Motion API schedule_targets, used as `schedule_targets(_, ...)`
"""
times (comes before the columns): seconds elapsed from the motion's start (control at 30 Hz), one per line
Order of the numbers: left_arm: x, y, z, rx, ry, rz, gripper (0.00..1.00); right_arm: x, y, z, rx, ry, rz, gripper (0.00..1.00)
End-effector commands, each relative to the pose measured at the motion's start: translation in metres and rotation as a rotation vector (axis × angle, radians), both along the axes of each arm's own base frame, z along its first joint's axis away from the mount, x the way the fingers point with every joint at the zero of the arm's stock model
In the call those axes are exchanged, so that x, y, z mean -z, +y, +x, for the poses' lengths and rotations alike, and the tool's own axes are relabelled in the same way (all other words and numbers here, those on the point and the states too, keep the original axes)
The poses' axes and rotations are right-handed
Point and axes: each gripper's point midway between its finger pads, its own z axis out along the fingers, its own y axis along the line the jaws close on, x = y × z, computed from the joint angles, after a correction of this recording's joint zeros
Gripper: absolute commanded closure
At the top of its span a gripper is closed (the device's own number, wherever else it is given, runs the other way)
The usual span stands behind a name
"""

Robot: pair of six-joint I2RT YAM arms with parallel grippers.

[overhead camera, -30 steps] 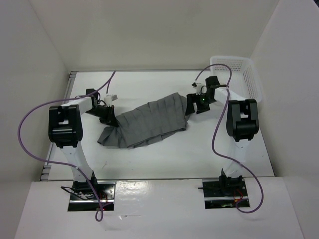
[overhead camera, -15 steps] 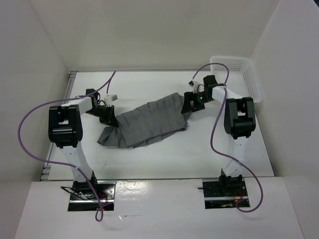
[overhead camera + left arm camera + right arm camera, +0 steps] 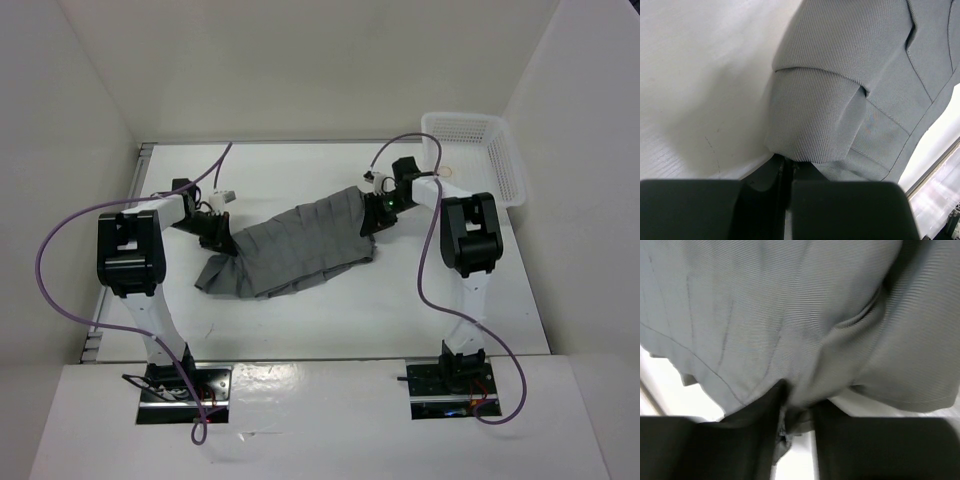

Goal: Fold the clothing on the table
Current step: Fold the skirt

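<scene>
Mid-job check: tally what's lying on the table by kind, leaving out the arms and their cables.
grey clothing: 1
white mesh basket: 1
Total: 2

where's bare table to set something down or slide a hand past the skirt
Bare table: the near strip between the clothing and the arm bases, and the far strip between it and the back wall. Crowded at both clothing ends under the arms, and by the basket.
</scene>
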Motion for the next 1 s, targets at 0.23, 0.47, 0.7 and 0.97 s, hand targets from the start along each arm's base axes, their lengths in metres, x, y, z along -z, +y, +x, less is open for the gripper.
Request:
schedule_targets(0.23,0.01,0.008,-0.006,0.013,0.031,0.036,1.0,0.012,-0.01,0.001,0.034,0.027,-0.095,1.0)
schedule_targets(0.47,0.016,-0.012,0.004,0.057,0.032,0.043,1.0,-0.051,-0.015,0.037,0.082,-0.138,-0.2,1.0)
schedule_targets(0.7,0.015,-0.029,0.02,0.066,0.033,-0.025,1.0,-0.112,0.022,0.04,-0.015,-0.287,-0.261,1.0)
schedule_targets(0.97,0.011,-0.047,0.03,0.096,0.03,-0.036,1.0,-0.141,0.087,0.001,-0.205,-0.324,-0.22,1.0)
